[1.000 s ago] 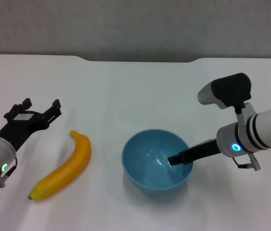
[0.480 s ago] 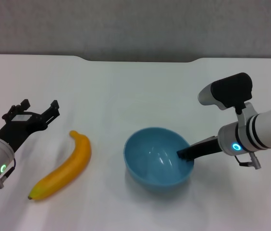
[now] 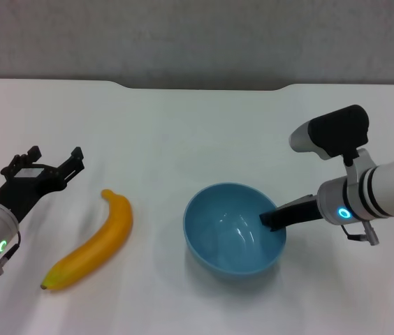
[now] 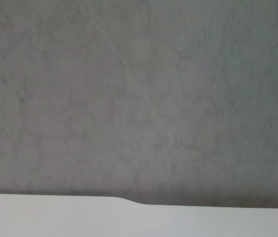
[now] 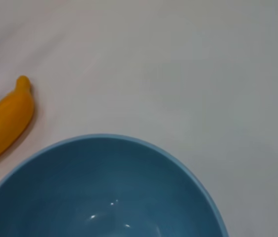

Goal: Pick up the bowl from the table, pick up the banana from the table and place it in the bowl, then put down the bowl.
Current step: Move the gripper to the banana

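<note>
On the white table [image 3: 183, 125], the light-blue bowl [image 3: 235, 230] sits with nothing inside, its right rim pinched by the right gripper [image 3: 270, 220]. Left of it lies the banana [image 3: 92, 242], just beside the left gripper [image 3: 47, 167], fingers spread apart.

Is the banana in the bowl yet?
Not yet. The banana lies on the table, left of the bowl. The right gripper is at the bowl's right rim, one finger inside. The left gripper is open, apart from the banana. Grabbing the banana, dropping it in and setting the bowl down remain.
</note>
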Controlling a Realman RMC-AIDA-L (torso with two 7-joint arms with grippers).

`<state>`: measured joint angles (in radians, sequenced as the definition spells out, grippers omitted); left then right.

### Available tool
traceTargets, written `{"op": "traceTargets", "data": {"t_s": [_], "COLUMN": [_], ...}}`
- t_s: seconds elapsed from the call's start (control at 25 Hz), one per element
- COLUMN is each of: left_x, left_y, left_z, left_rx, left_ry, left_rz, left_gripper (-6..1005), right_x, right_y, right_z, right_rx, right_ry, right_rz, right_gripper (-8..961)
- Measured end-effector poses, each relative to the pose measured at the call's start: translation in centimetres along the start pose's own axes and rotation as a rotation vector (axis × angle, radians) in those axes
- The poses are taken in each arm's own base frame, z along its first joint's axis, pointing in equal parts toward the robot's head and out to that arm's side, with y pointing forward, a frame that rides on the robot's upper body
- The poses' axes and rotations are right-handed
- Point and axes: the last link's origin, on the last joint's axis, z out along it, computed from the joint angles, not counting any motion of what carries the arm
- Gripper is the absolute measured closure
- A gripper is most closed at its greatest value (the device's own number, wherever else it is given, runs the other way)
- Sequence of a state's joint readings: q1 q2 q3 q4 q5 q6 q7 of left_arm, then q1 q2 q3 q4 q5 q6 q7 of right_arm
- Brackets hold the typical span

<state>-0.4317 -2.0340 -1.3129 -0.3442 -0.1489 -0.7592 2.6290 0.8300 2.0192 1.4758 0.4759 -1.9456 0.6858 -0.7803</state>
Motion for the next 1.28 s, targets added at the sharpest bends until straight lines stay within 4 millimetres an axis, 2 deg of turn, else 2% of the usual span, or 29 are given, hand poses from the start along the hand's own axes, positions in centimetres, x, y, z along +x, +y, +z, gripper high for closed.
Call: {"op": "traceTargets", "data": {"t_s": [0.24, 0.52, 0.68, 0.88, 1.28], "left_x": [-0.5, 0.3, 0.6, 1.9, 4.2], "left_y": [-0.1, 0.7, 1.6, 3.1, 6.4], "left_z": [0.1, 0.2, 0.4, 0.7, 0.4], "left_rx": [0.013, -0.009, -0.005, 0.038, 0.055], "left_ry": [-0.040, -0.043, -0.109, -0.224, -0.412], "left_rz": [-0.013, -0.022, 0.013, 0.073, 0.140], "left_gripper": [92, 92, 92, 92, 92], "right_x": [0.4, 0.8, 0.9, 1.7, 2.7], "right_y": [-0.5, -0.6, -0.6, -1.9, -3.0], "right_z": [-0.7, -2.1, -2.8, -3.8, -4.4], "right_rx": [0.009, 0.001, -0.001, 0.034, 0.060], "right_ry": [-0.064, -0.133, -0.164, -0.181, -0.190], "right_rz": [0.023, 0.031, 0.034, 0.049, 0.087], "right_gripper": [907, 918, 919, 920, 921]}}
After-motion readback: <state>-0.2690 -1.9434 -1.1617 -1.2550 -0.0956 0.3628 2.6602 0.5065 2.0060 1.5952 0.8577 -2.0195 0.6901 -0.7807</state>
